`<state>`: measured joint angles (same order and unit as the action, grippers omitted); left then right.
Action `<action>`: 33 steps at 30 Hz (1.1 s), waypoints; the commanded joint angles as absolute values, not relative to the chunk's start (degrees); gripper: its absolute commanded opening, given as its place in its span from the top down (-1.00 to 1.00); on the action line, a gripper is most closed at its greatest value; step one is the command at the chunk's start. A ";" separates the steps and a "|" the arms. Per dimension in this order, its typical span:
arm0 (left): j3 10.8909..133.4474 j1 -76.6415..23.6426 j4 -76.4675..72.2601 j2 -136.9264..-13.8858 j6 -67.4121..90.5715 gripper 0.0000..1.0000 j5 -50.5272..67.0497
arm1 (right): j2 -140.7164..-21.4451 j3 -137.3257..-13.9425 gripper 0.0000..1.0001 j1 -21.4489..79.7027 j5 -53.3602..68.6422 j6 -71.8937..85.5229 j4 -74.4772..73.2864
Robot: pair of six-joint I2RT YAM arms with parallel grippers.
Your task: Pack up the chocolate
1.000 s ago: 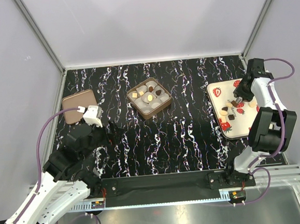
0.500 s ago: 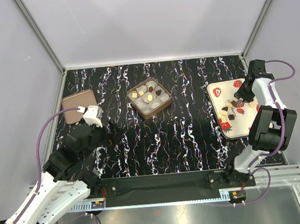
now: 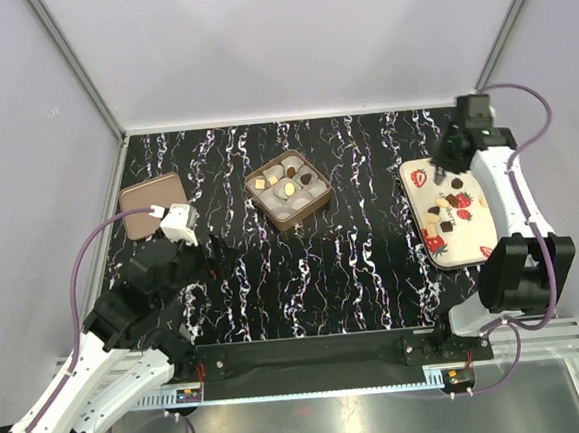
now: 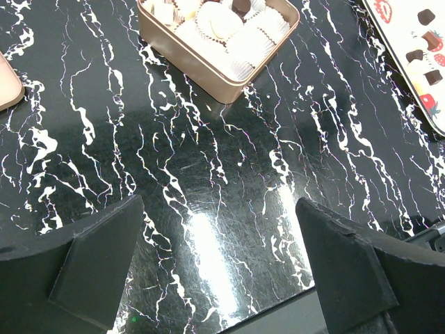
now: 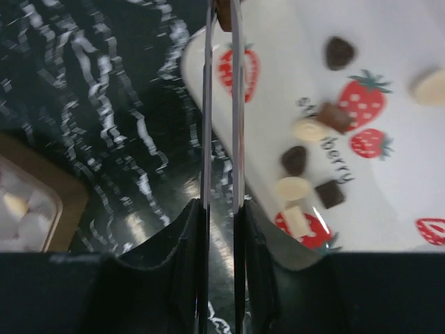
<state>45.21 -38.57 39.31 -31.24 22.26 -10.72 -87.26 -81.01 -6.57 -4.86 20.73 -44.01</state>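
Observation:
Several small chocolate pieces (image 3: 451,202), dark, tan and pale, lie on a white tray with strawberry prints (image 3: 472,242); they also show in the right wrist view (image 5: 295,160). My right gripper (image 3: 440,169) hovers above the tray's far left corner. In its wrist view the gripper (image 5: 222,24) is shut on a brown chocolate piece (image 5: 224,12) at the tips of its thin fingers. A brown box (image 3: 310,205) with white paper cups holds a few chocolates (image 3: 288,188). My left gripper (image 3: 212,253) is open and empty over the bare table (image 4: 222,271).
The box's tan lid (image 3: 151,204) lies at the far left. The box (image 4: 182,54) sits ahead of the left gripper, and its corner shows at the right wrist view's lower left (image 5: 66,202). The tray's edge (image 4: 400,52) shows at the left wrist view's right.
My right gripper has risen off the tray and moved back and to the left, carrying a brown piece. The left arm has not moved.

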 commanded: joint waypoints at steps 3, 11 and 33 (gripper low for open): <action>45.00 -38.50 36.83 -31.29 21.53 -0.98 -10.81 | -86.92 -86.13 0.46 9.74 -4.57 23.02 -44.83; 45.00 -38.50 36.74 -31.20 21.62 -0.98 -11.16 | -93.24 -89.73 0.46 28.99 -4.31 27.16 -40.78; 45.00 -38.50 36.56 -31.29 21.53 -0.98 -10.99 | -105.64 -95.63 0.37 45.18 -3.78 26.28 -38.06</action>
